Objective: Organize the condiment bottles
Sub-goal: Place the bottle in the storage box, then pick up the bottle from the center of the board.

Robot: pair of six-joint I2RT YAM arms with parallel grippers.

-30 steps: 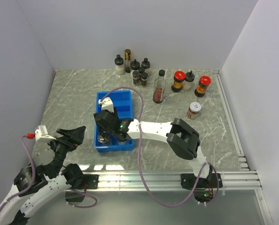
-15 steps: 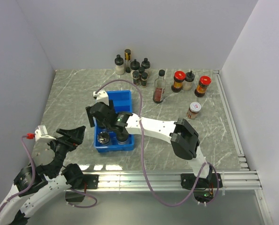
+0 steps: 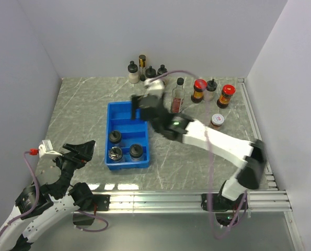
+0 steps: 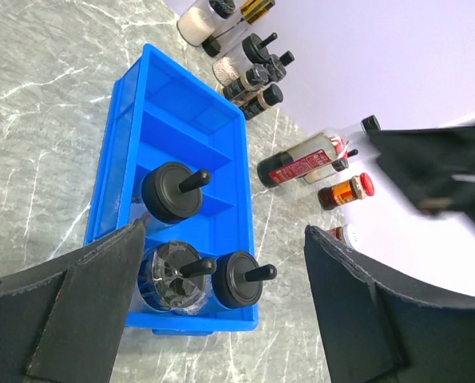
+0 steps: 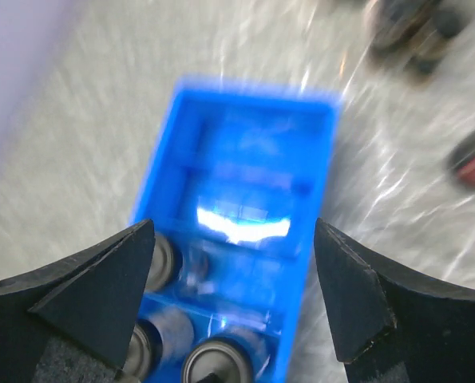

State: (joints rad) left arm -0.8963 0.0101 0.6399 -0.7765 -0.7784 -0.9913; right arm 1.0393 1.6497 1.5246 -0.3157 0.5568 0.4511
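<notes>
Condiment bottles (image 3: pixel 115 137) split in two lots. Far left: left claw (image 4: pixel 225 233) spread wide, empty. Centre: three black-capped ones upright in near compartments of blue tray (image 3: pixel 109 112); right claw (image 5: pixel 234 231) above its far end, likewise spread, holding nothing. Back and right: rest standing on counter (image 3: pixel 77 104), some red-capped.

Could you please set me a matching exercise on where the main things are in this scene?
1. blue compartment tray
2. white-lidded jar
3. left pincer
4. right pincer

A. standing alone, right of the tray
B. open, at the tray's far end
C. holds three black-capped bottles
D. open, off the tray's near left corner

Pairs: 1-C, 2-A, 3-D, 4-B.
</notes>
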